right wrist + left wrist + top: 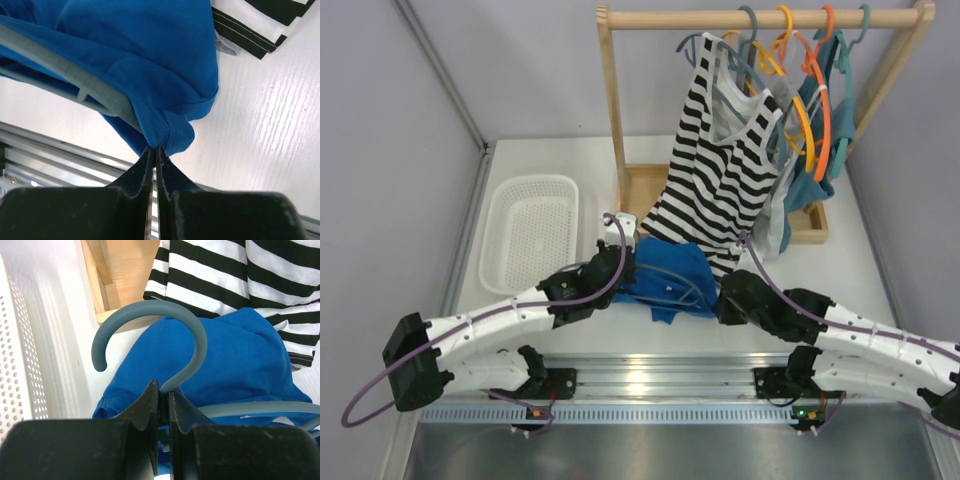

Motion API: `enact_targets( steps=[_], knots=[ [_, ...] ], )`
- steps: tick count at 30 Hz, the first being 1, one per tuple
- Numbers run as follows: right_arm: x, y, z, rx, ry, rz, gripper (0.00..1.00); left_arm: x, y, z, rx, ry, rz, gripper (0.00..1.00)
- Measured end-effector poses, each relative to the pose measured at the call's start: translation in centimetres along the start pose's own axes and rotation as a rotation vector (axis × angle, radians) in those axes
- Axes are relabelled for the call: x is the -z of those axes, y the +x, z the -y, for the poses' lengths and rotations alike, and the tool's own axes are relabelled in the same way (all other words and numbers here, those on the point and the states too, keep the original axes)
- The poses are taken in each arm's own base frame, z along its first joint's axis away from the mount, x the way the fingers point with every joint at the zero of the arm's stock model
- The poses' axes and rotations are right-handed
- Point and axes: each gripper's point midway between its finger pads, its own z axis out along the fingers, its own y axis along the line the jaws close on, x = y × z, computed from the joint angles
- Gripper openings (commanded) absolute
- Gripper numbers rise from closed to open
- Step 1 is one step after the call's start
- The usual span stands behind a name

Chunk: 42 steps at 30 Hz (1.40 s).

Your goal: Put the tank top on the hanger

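While both grippers are pinched shut at mid-frame in the overhead view, stage: the dressing looks part done, not finished.
Left gripper [162, 390]: jaws closed on the hanger [196, 332], gripping its neck just below the curved hook; the hook arches up toward the upper left of the wrist view.
Right gripper [154, 150]: jaws together on a bunched, ribbed edge of the tank top [130, 45], at the bottom centre of its wrist view.
Hanger arm: it runs from the left edge of the right wrist view down into that bunched edge, so one end seems to sit inside the fabric.
Tank top, place: crumpled on the table [865, 275] between the two grippers, centre of the overhead view, under most of the hanger.
Done, as judged: hanger held, cloth held, one arm apparently threaded.
Left, as judged: the other arm, the straps settled on both shoulders, the cloth spread; whether the far arm is inside cannot be told.
Striped top [730, 170]: hangs from the wooden rack [720, 18], its hem just above the blue cloth.
Basket [535, 181]: left of centre, apart from the work.
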Motion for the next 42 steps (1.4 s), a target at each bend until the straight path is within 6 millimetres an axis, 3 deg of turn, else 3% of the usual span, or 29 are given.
enact_targets(
  steps=[8, 14, 29, 33, 37, 39, 42],
  knots=[
    [1.3, -1.8, -1.5, 0.037, -0.017, 0.003, 0.00, -0.5, 0.0, 0.5, 0.005, 0.009, 0.006, 0.00],
    [1.9, -4.5, -3.9, 0.080, -0.030, 0.025, 0.00, -0.9, -0.4, 1.4, 0.008, 0.033, 0.010, 0.00],
    [3.2, -11.6, -9.4, 0.154, -0.078, 0.120, 0.00, 0.2, -3.7, 4.5, 0.022, 0.116, 0.079, 0.00],
    [4.1, -13.8, -10.2, 0.156, -0.093, 0.163, 0.00, 0.8, -4.3, 5.3, 0.018, 0.142, 0.093, 0.00],
    [4.2, -14.8, -10.2, 0.164, -0.088, 0.179, 0.00, 2.0, -6.0, 5.8, 0.027, 0.173, 0.130, 0.00],
    [4.0, -14.8, -10.0, 0.174, -0.080, 0.176, 0.02, 2.7, -7.2, 5.9, 0.040, 0.186, 0.155, 0.00],
    [4.1, -15.0, -10.1, 0.187, -0.083, 0.179, 0.14, 3.4, -8.6, 6.2, 0.039, 0.206, 0.179, 0.00]
  ],
)
